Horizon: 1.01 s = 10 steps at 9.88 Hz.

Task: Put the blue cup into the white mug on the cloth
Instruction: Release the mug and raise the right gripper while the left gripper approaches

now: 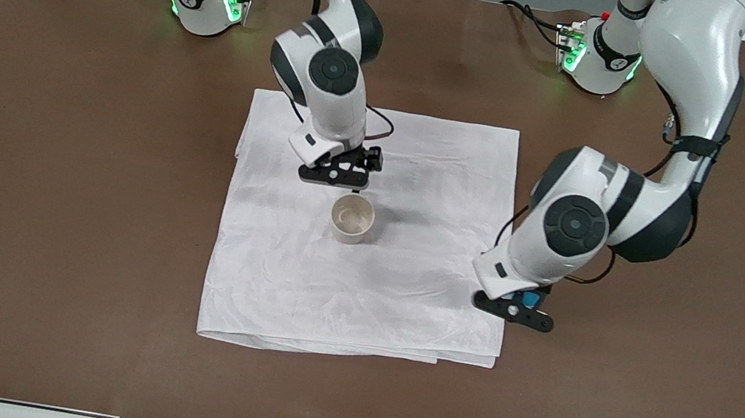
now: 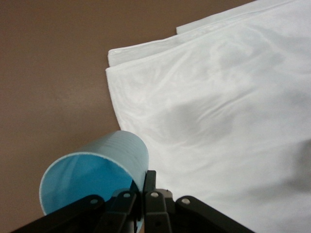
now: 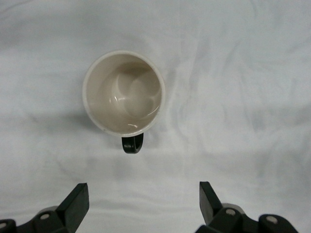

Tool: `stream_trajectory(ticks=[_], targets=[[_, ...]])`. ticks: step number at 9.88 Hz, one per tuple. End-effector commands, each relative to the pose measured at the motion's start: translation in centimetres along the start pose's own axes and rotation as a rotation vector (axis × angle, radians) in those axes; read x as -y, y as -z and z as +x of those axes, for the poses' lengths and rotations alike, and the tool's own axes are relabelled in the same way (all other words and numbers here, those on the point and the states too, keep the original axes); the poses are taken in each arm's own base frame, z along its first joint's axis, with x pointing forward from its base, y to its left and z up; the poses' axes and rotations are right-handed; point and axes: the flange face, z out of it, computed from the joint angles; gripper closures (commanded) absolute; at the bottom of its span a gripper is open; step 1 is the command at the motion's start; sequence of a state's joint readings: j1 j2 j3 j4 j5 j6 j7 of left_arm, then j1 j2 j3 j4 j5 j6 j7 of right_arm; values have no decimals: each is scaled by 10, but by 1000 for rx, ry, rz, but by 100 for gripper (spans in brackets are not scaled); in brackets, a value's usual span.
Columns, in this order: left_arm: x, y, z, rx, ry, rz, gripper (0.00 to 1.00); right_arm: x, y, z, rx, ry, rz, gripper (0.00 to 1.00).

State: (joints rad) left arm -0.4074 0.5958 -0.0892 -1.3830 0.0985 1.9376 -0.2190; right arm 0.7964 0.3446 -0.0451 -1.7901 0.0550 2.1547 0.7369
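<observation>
Both arms are glossy white with black joint caps and dark bands. Green lights glow at their bases. Thin black cables trail along them. Each hand is black with small silver screws.

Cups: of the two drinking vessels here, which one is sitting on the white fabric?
The off-white ceramic mug with the black handle stands upright on the wrinkled white cloth; the light-blue handleless cup is held in the left hand.
</observation>
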Motion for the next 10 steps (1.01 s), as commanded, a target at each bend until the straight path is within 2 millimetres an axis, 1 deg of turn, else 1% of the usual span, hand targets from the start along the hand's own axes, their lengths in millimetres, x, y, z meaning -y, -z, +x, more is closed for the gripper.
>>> stream_trajectory(ticks=[1,2,3,4,5,6,7,8,9,10], targets=[[-53,10,0,-30,-61,8,100,-56,82,6,-37,-52,25,0],[-65,15,-1,-41,-78,0,100,-98,110,14,-61,-61,43,0],[-87,16,-6,-45,-111,-4,100,-146,138,24,-65,-55,42,0],[-112,19,-12,-57,-141,-11,100,-194,162,36,-55,-53,31,0],[-137,17,-20,-57,-167,-26,100,-236,184,46,-63,-48,31,0],[-156,12,-25,-56,-179,-58,100,-274,202,55,-56,-36,23,0],[-180,5,-31,-52,-186,-115,100,-297,222,62,-54,-10,17,0],[-192,3,-32,-62,-180,-155,100,-328,237,69,-67,-30,18,0],[-201,0,-36,-58,-189,-160,100,-356,254,76,-84,-10,19,0],[-209,-2,-40,-53,-199,-160,100,-369,273,79,-106,9,20,0]])
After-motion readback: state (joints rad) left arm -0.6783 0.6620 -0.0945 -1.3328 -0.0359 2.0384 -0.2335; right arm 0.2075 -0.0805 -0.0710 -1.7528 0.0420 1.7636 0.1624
